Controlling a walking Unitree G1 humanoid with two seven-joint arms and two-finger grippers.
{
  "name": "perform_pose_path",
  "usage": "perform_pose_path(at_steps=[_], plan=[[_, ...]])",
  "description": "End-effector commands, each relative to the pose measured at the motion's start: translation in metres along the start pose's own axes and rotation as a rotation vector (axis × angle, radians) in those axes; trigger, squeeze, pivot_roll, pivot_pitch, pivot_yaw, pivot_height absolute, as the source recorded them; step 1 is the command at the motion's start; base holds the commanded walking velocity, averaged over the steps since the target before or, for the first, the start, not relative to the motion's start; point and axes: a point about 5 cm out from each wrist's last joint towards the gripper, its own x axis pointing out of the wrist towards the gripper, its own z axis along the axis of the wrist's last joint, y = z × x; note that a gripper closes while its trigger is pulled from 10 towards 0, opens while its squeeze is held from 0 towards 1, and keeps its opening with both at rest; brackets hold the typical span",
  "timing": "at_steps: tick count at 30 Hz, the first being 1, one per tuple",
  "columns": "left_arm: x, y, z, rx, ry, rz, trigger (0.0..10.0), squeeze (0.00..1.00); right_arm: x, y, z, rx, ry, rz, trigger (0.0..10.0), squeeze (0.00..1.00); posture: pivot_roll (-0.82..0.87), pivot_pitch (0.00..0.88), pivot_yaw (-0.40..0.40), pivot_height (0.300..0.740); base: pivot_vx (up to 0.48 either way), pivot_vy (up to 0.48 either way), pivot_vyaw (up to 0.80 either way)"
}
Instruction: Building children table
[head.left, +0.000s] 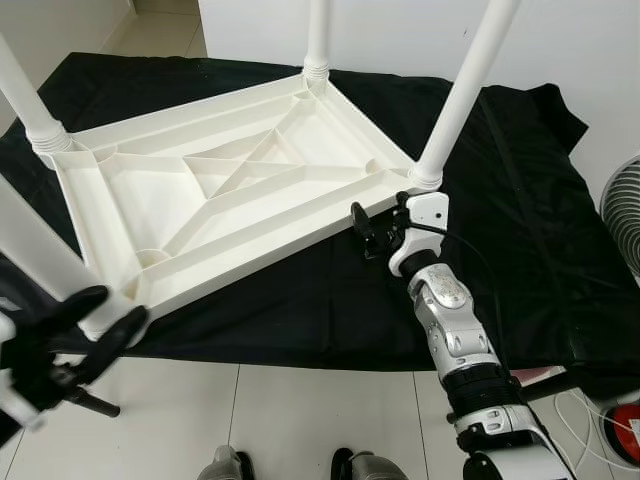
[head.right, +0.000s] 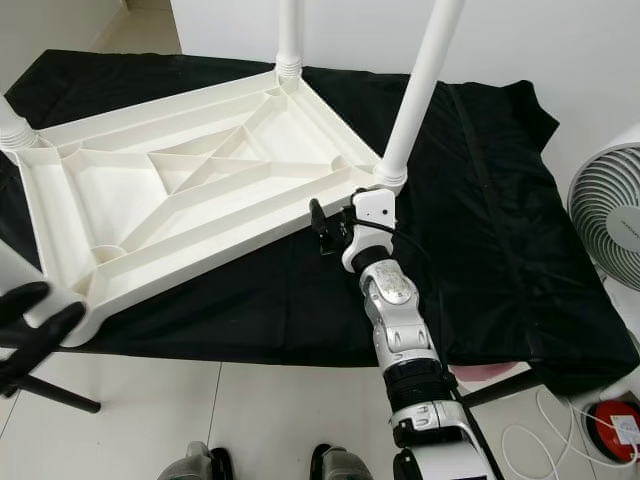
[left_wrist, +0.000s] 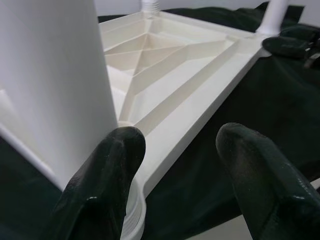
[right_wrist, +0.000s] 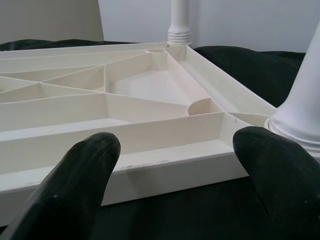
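Right pincer (head.left: 372, 228) agape beside upturned table (head.left: 230, 190) edge — near leg (head.left: 455, 95).

You see the left gripper (left_wrist: 177, 172) with its two black fingers (left_wrist: 107, 175) spread apart. One finger is just beside a thick white table leg (left_wrist: 55, 80). Behind lies the upside-down white table top (left_wrist: 175, 65) with ribs, on a black cloth (left_wrist: 250, 95).
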Motion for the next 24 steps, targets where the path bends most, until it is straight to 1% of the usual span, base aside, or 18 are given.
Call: perform_pose_path(at_steps=[1,3,4,7,10,11,12,13,14,16,17,18,19,20,21,22,24], plan=[[-0.011,0.009,-0.001,0.009,0.012,0.062,10.0,0.0,0.0,-0.002,-0.001,0.002,-0.002,-0.005,10.0,0.0,0.05,0.15,-0.023,0.74,0.0,0.0,0.0],[-0.027,0.021,-0.005,0.012,0.056,0.114,10.0,0.0,0.001,-0.002,-0.001,0.002,-0.004,-0.002,10.0,0.0,0.05,0.148,-0.026,0.74,0.0,0.0,0.0],[-0.027,0.021,-0.005,0.012,0.056,0.114,10.0,0.0,0.001,-0.002,-0.001,0.002,-0.004,-0.002,10.0,0.0,0.05,0.148,-0.026,0.74,0.0,0.0,0.0],[-0.041,0.031,-0.011,0.015,0.109,0.155,10.0,0.0,0.002,-0.001,-0.002,0.003,-0.006,0.002,10.0,0.0,0.05,0.148,-0.026,0.74,0.0,0.0,0.0],[-0.044,0.035,-0.014,0.009,0.13,0.171,10.0,0.0,0.002,-0.001,-0.002,0.003,-0.007,0.003,10.0,0.0,0.05,0.148,-0.026,0.74,0.0,0.0,0.0],[-0.055,0.043,-0.021,0.01,0.178,0.212,10.0,0.0,0.003,-0.001,-0.002,0.004,-0.009,0.004,10.0,0.0,0.05,0.148,-0.026,0.74,0.0,0.0,0.0],[-0.06,0.048,-0.024,0.021,0.203,0.241,10.0,0.0,0.003,-0.001,-0.002,0.005,-0.01,0.003,10.0,0.0,0.05,0.148,-0.026,0.74,0.0,0.0,0.0],[-0.06,0.048,-0.024,0.021,0.203,0.241,10.0,0.0,0.003,-0.001,-0.002,0.005,-0.01,0.003,10.0,0.0,0.05,0.148,-0.026,0.74,0.0,0.0,0.0],[-0.063,0.054,-0.026,0.034,0.217,0.278,10.0,0.0,0.003,-0.001,-0.002,0.005,-0.011,0.002,10.0,0.0,0.05,0.148,-0.026,0.74,0.0,0.0,0.0],[-0.071,0.067,-0.031,0.042,0.25,0.355,10.0,0.0,0.003,-0.001,-0.002,0.005,-0.012,0.001,10.0,0.0,0.05,0.148,-0.026,0.74,0.0,0.0,0.0],[-0.073,0.078,-0.033,0.054,0.261,0.425,10.0,0.0,0.003,-0.001,-0.002,0.006,-0.013,0.0,10.0,0.0,0.05,0.144,-0.028,0.74,0.0,0.0,0.0],[-0.073,0.078,-0.033,0.054,0.261,0.425,10.0,0.0,0.003,-0.001,-0.002,0.006,-0.013,0.0,10.0,0.0,0.05,0.144,-0.028,0.74,0.0,0.0,0.0],[-0.074,0.086,-0.036,0.06,0.272,0.475,10.0,0.0,0.003,-0.001,-0.002,0.006,-0.013,0.0,10.0,0.0,0.05,0.142,-0.029,0.74,0.0,0.0,0.0],[-0.071,0.093,-0.036,0.082,0.276,0.53,10.0,0.0,0.003,-0.001,-0.002,0.007,-0.014,0.0,10.0,0.0,0.05,0.142,-0.029,0.74,0.0,0.0,0.0],[-0.069,0.098,-0.037,0.097,0.275,0.56,10.0,0.0,0.003,0.0,-0.002,0.008,-0.015,0.0,10.0,0.0,0.05,0.142,-0.029,0.74,0.0,0.0,0.0],[-0.061,0.103,-0.037,0.09,0.262,0.606,10.0,0.0,0.004,0.0,-0.002,0.009,-0.016,0.0,10.0,0.0,0.05,0.142,-0.03,0.74,0.0,0.0,0.0],[-0.051,0.109,-0.037,0.079,0.237,0.654,10.0,0.0,0.004,0.001,-0.002,0.011,-0.018,0.0,10.0,0.0,0.05,0.142,-0.03,0.74,0.0,0.0,0.0]])
